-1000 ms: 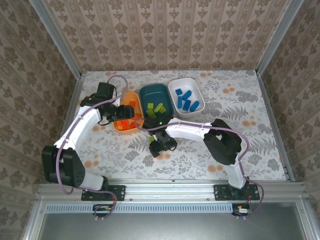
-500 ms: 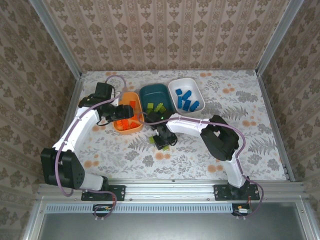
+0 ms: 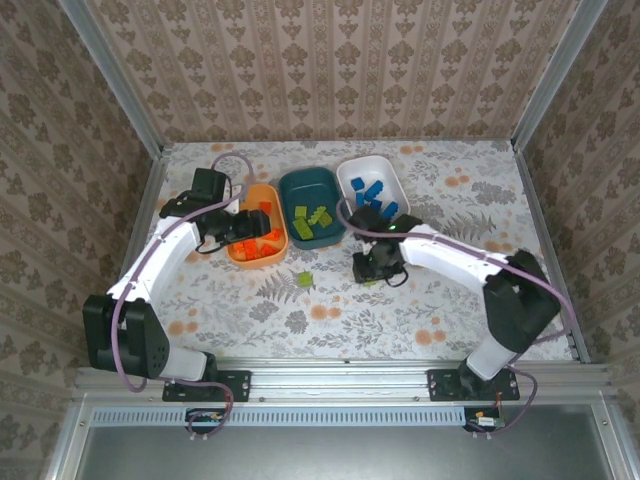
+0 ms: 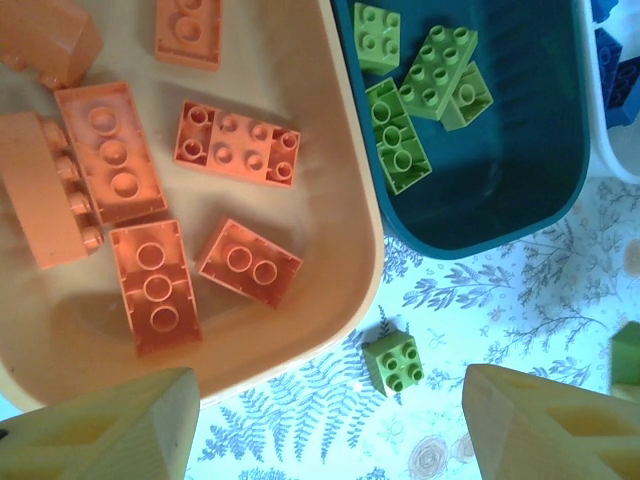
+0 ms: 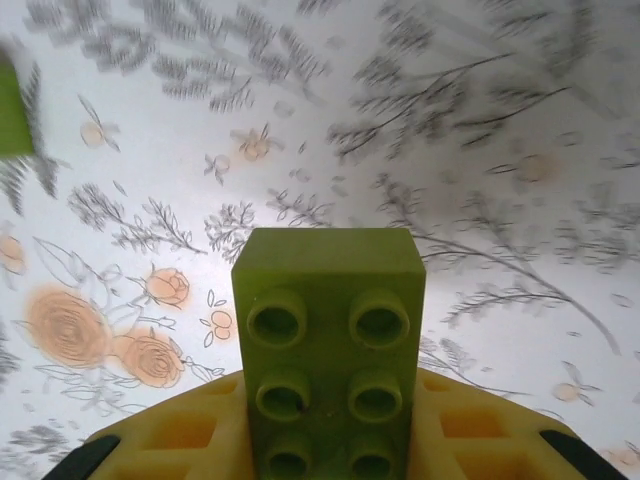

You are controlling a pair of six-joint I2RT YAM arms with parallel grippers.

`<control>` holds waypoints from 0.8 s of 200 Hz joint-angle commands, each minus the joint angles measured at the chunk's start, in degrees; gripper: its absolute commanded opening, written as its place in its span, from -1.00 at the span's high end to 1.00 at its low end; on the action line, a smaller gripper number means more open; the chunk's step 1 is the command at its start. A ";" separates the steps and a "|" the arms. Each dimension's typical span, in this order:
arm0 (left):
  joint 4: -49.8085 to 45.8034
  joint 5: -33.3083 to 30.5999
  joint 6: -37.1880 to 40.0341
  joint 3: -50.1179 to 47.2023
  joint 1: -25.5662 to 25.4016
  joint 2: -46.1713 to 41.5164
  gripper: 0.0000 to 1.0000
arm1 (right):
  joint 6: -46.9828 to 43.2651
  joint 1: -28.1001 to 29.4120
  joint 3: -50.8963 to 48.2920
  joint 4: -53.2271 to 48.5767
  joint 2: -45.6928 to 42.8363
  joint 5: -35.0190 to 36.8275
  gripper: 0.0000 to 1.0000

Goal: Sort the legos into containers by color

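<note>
Top view: my right gripper [image 3: 378, 268] sits low over the table [image 3: 450, 320], near the teal dish [image 3: 300, 179]. A loose green brick [image 3: 305, 281] lies well to its left. Left wrist: my left gripper [image 4: 330, 410] hangs half open and empty over the orange dish [image 4: 335, 150] rim. Right wrist: fingers [image 5: 470, 440] clamped on a lime brick [image 5: 328, 350]. I should lift it clear of the teal rim and release low among the greens there.

orange dish [image 4: 335, 150] — orange bricks [image 4: 237, 144] | teal dish [image 4: 530, 130] — green bricks [image 4: 438, 66] | lone brick [image 4: 392, 362] on table [image 4: 500, 320]
</note>
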 commanded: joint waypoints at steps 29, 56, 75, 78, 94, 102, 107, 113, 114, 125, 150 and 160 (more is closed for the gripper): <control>2.70 2.82 -1.56 0.11 0.50 1.36 -0.42 | 6.47 -12.96 5.81 4.16 -7.48 -11.62 0.42; 2.07 2.93 -1.44 1.36 0.64 1.30 -0.43 | 9.29 -15.28 12.85 7.60 -4.19 -16.84 0.42; 2.20 3.67 -1.87 1.12 1.13 1.02 -0.43 | 11.50 -15.46 18.12 10.44 0.26 -20.33 0.42; 2.17 3.76 -1.90 1.05 1.17 0.90 -0.43 | 12.03 -15.46 18.87 11.03 0.91 -20.78 0.42; 1.96 4.05 -1.91 0.89 1.39 0.50 -0.44 | 15.57 -15.45 21.98 15.26 4.90 -23.62 0.43; 1.75 3.94 -1.91 0.81 1.48 0.23 -0.44 | 17.48 -15.40 23.33 17.27 6.92 -24.90 0.43; 1.65 3.90 -1.90 0.77 1.52 0.09 -0.44 | 18.60 -15.46 24.07 18.52 8.09 -25.65 0.44; 1.49 3.86 -1.90 0.61 1.63 -0.12 -0.44 | 20.06 -15.40 24.99 19.80 9.59 -26.44 0.44; 1.48 3.87 -1.90 0.56 1.62 -0.13 -0.44 | 20.28 -15.34 25.09 20.01 9.83 -26.56 0.44; 1.13 3.78 -1.79 0.55 1.79 -0.57 -0.45 | 22.55 -15.20 26.70 22.23 12.37 -27.45 0.44; 0.26 3.57 -1.51 0.16 2.14 -1.56 -0.45 | 24.72 -14.13 31.85 22.99 18.62 -28.93 0.44; -0.19 3.44 -1.31 0.13 2.23 -1.88 -0.45 | 24.27 -13.41 34.41 21.56 21.26 -29.22 0.44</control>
